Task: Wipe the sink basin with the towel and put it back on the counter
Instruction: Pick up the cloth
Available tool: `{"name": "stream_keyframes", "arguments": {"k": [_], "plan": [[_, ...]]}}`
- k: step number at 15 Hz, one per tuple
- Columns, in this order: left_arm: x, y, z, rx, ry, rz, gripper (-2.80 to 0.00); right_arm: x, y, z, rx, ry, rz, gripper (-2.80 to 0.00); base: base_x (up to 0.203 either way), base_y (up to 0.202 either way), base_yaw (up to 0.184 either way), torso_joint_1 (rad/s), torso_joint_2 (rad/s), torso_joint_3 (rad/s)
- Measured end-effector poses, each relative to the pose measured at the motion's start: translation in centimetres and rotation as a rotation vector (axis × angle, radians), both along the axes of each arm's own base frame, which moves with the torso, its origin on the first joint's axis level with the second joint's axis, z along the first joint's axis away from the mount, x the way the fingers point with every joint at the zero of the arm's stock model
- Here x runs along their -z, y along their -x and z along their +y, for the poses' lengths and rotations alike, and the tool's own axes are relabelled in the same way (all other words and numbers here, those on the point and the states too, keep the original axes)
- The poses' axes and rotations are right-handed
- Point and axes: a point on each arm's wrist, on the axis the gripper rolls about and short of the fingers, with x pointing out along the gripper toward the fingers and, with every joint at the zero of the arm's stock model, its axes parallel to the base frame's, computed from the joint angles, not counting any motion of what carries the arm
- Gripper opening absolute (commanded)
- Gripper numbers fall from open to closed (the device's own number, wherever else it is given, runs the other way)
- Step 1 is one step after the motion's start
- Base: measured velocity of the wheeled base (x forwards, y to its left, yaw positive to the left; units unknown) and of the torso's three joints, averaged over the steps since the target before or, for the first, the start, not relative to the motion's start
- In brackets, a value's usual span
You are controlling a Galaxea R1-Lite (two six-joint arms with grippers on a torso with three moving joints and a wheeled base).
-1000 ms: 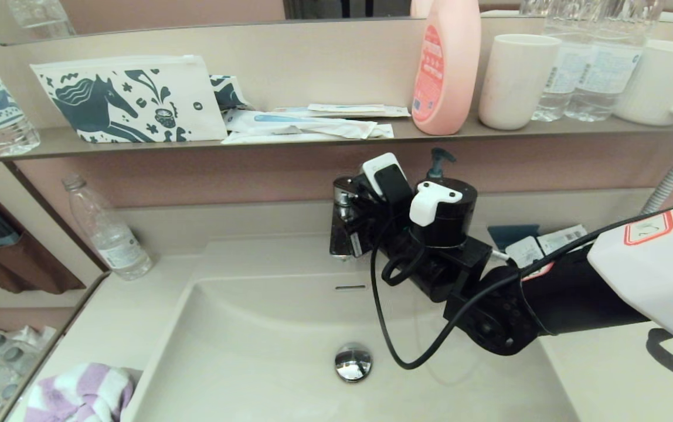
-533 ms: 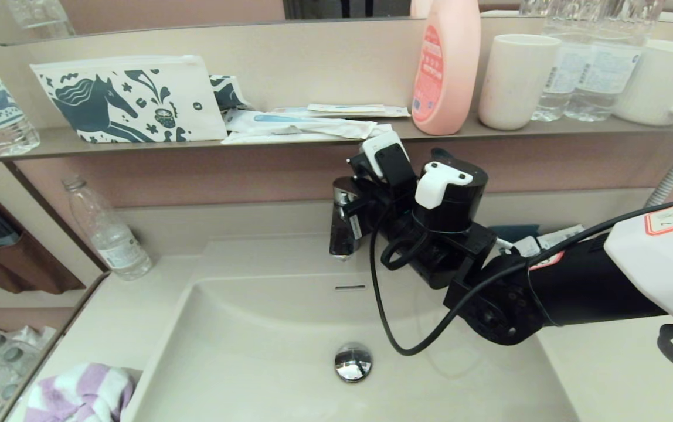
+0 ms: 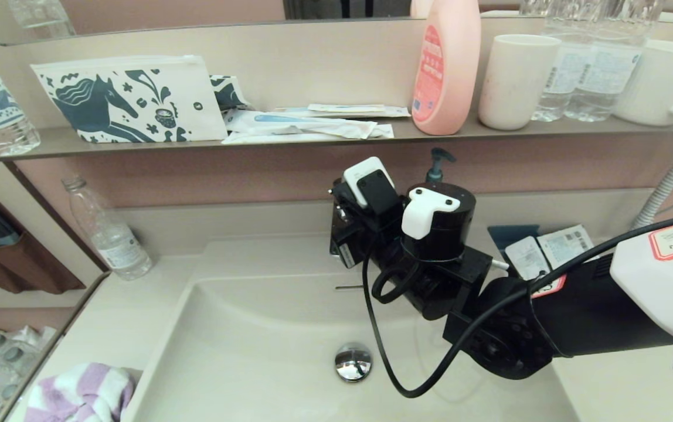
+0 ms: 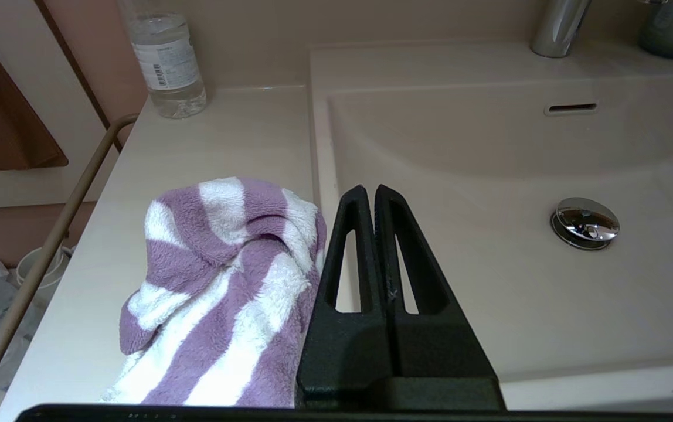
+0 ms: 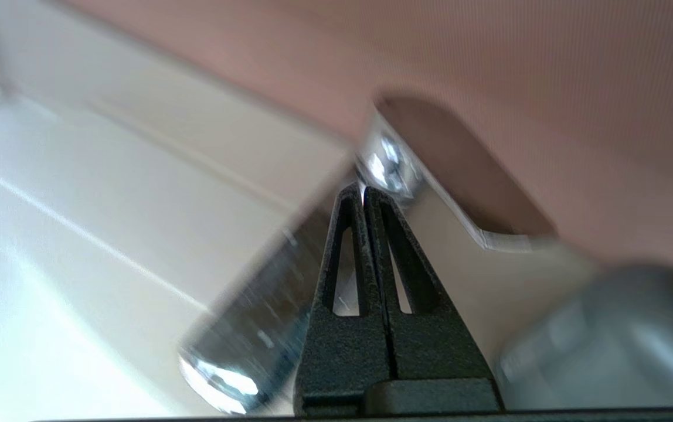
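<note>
The purple-and-white striped towel (image 3: 78, 392) (image 4: 219, 275) lies crumpled on the beige counter (image 3: 119, 310) (image 4: 225, 135), left of the sink basin (image 3: 254, 351) (image 4: 489, 164). My left gripper (image 4: 370, 190) is shut and empty; it hangs just right of the towel, over the basin's left rim. It is out of the head view. My right arm (image 3: 436, 228) reaches across the basin to the chrome faucet (image 5: 254, 328) (image 4: 556, 26). The right gripper (image 5: 364, 190) is shut with nothing in it, its tips close against the chrome at the faucet's top.
The chrome drain plug (image 3: 353, 361) (image 4: 585, 221) sits mid-basin, the overflow slot (image 4: 571, 108) on the back wall. A water bottle (image 3: 108, 228) stands back left on the counter and a soap dispenser (image 3: 437, 161) behind the right wrist. The shelf (image 3: 313, 143) above holds a horse-print pouch (image 3: 131, 99), a pink bottle and cups.
The right wrist rose by the faucet half a second ago, then dropped and shifted left, so it now covers most of the faucet. The towel has not moved.
</note>
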Motion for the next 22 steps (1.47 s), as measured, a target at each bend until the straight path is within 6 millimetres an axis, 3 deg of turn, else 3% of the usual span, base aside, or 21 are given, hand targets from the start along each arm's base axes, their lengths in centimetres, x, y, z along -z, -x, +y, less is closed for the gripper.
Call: {"name": "stream_keyframes", "arguments": {"k": [4,8,16,22], "plan": [[0.0,0.0,0.0,0.000,0.000,0.000,-2.80,1.2,-0.2,-0.8,0.070,0.058,0.056,-2.80,0.000,0.000,0.000,0.000,0.00,0.000],[0.0,0.0,0.0,0.000,0.000,0.000,-2.80,1.1,-1.1,-2.0,0.130,0.070,0.055,-2.80,0.000,0.000,0.000,0.000,0.00,0.000],[0.0,0.0,0.0,0.000,0.000,0.000,-2.80,-2.2,-1.8,-1.9,0.140,-0.027,-0.051,-2.80,0.000,0.000,0.000,0.000,0.00,0.000],[0.0,0.0,0.0,0.000,0.000,0.000,-2.80,-2.5,-1.6,-2.0,0.143,-0.035,-0.059,-2.80,0.000,0.000,0.000,0.000,0.00,0.000]]}}
